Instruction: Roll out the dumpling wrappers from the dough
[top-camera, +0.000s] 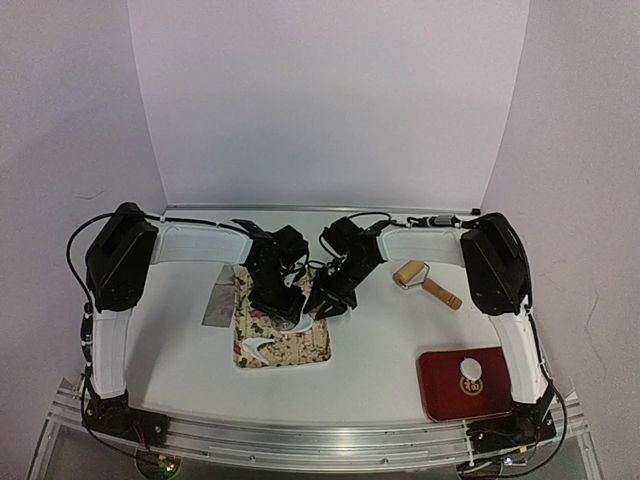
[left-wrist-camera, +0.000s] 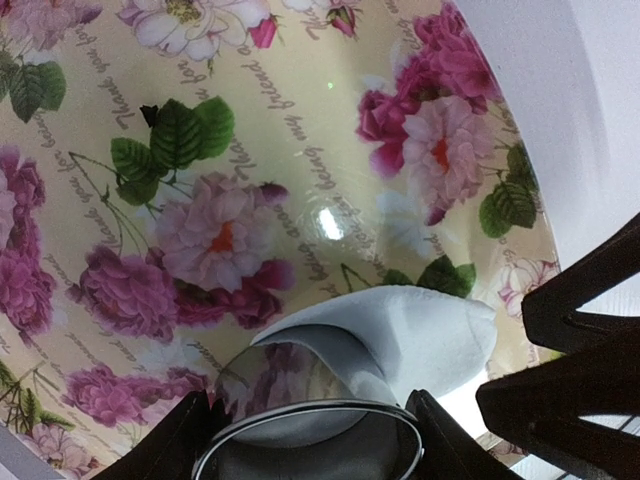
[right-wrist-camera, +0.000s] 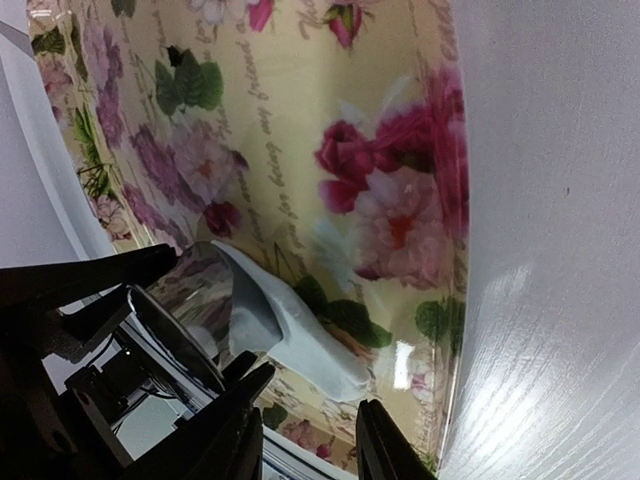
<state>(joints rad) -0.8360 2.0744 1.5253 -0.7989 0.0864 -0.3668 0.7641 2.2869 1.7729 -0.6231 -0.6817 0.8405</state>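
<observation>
Gripping a metal ring between its two fingers, the left gripper holds it low over the flowered tray, at the bottom middle of its own wrist view. A fold of the white dough sheet lies on the tray against the ring's rim, and part of it shows through the ring's opening. The right gripper sits at the bottom of its wrist view, fingers a narrow gap apart with nothing clamped between them. The dough's pointed end lies just above that gap, and I cannot tell whether either finger touches it. In the overhead view both grippers meet over the upper half of the flowered tray, left of center. A curved white dough scrap lies at that tray's lower left. One round white wrapper rests on the red tray at the lower right. A rolling pin lies on the table, right of center.
</observation>
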